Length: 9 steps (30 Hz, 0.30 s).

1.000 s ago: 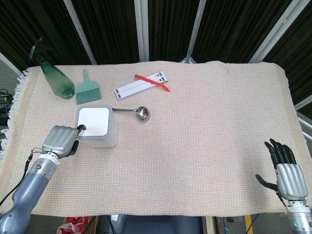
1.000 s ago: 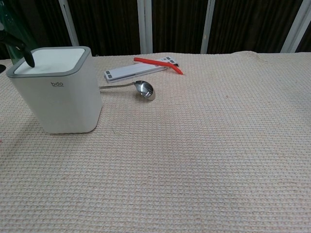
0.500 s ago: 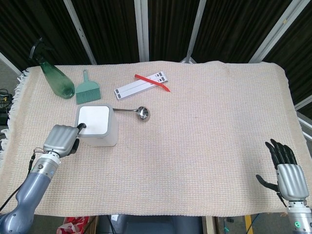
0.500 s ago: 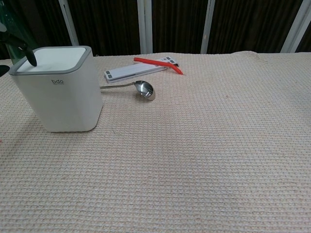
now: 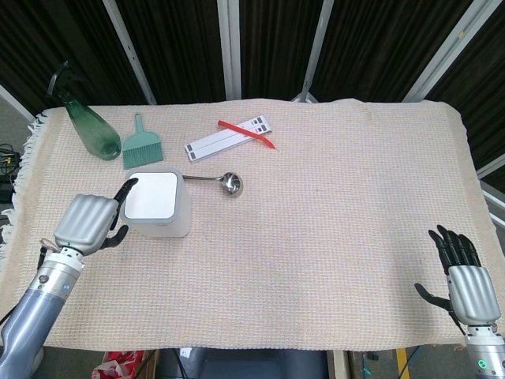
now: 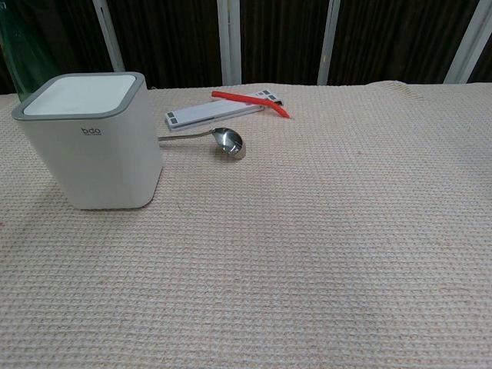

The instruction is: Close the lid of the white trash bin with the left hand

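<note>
The white trash bin (image 5: 160,207) stands at the left of the table, and its lid (image 5: 152,195) lies flat and level in its grey rim (image 6: 77,96). My left hand (image 5: 87,223) hovers just left of the bin, holding nothing. One dark fingertip (image 5: 129,186) reaches up beside the lid's left edge, apart from it as far as I can tell. The chest view shows the bin (image 6: 96,157) but not this hand. My right hand (image 5: 465,276) is at the table's front right edge, fingers spread and empty.
A green spray bottle (image 5: 91,130) and a green hand brush (image 5: 142,148) lie behind the bin. A metal ladle (image 5: 221,182) lies right of the bin. Further back are a white strip (image 5: 229,136) and a red tool (image 5: 246,133).
My left hand has drawn back to the left, and its fingertip has come off the lid's corner. It no longer shows in the chest view. The right hand has not moved.
</note>
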Tool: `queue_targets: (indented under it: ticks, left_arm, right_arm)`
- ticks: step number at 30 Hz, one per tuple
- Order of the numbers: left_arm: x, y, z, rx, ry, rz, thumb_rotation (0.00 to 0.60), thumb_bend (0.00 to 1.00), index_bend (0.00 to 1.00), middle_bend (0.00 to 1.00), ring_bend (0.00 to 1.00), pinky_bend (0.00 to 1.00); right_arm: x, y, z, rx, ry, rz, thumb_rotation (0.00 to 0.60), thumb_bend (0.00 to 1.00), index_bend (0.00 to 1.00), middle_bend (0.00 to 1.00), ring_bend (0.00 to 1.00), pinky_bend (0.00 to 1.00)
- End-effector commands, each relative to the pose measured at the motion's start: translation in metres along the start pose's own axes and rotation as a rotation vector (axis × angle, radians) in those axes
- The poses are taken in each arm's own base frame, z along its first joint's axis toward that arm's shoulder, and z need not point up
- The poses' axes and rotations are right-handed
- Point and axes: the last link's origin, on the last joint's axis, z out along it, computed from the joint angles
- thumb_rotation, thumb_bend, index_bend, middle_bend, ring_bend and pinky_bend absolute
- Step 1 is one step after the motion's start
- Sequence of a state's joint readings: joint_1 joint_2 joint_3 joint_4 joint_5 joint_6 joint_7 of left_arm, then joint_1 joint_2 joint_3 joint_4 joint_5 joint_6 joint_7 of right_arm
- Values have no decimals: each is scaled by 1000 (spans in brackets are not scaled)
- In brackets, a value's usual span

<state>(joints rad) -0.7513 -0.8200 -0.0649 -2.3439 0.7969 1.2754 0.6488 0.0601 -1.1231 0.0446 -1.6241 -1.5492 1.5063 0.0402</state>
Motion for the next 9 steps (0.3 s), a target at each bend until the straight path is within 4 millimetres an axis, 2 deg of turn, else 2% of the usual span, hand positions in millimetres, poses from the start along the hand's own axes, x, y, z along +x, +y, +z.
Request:
queue_targets:
  ticks: [1,4,7,9]
  left_arm:
    - [-26,-36,-40,47,106,-23,600,151,0,19,67,375]
    - [-64,-59,-64,87,133,-80,600,94,0,0,1,268]
    - [-92,-77,-78,122,156,-103,600,49,0,0,0,178]
    - [-113,-88,-87,135,173,-114,600,33,0,0,0,151]
  right_arm:
    - [1,1,0,5,-5,-29,600,211,0,0,0,28]
    - [2,1,-1,14,-5,-56,600,211,0,0,0,5]
    - [2,1,-3,23,-1,-81,600,210,0,0,0,0]
    - [1,0,-4,26,0,-97,600,210,0,0,0,0]
